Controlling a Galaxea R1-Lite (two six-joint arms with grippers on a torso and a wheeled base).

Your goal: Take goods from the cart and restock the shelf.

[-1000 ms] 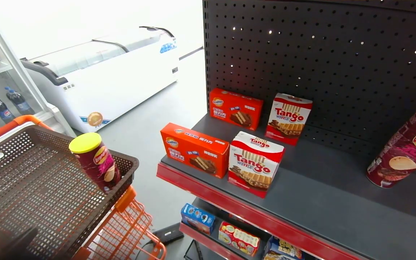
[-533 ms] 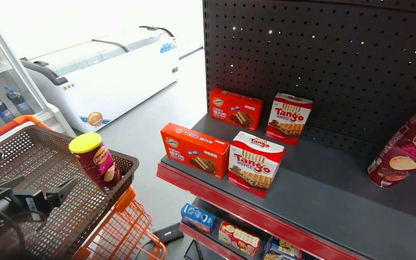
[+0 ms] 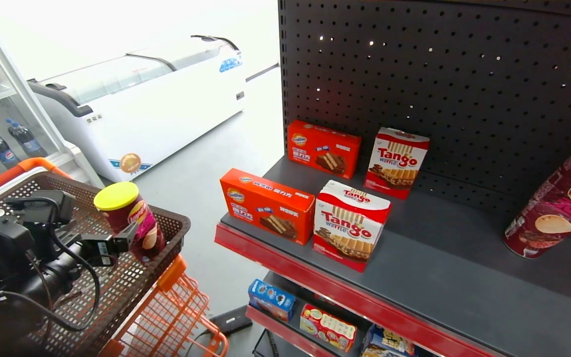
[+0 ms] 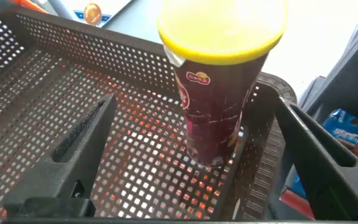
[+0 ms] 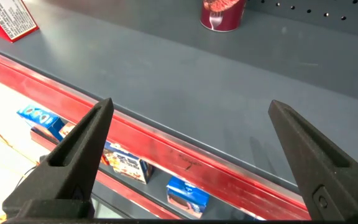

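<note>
Left wrist view has the left tool (image 4: pixel 194 106) low inside the cart's brown mesh basket (image 4: pixel 73 50), its fingers spread wide apart and clamped on nothing. The chip can (image 4: pixel 219 87), dark red with a yellow lid, stands on its base between and just ahead of the fingers, with a gap on each side. In the head view it sits in the basket corner nearest the shelf (image 3: pixel 439 263).

The right tool (image 5: pixel 191 107) hangs over the shelf's red front edge, fingers likewise wide apart and holding nothing.

On the grey shelf, an orange box (image 3: pixel 265 206) and a red-and-white wafer box (image 3: pixel 350 225) stand side by side near the front. A second orange box (image 3: pixel 322 148) and a second wafer box (image 3: pixel 397 161) stand behind them by the pegboard. Well apart to the right, a second chip can (image 3: pixel 553 208) stands by the pegboard. Beyond the cart sits a white chest freezer (image 3: pixel 156 99).
</note>
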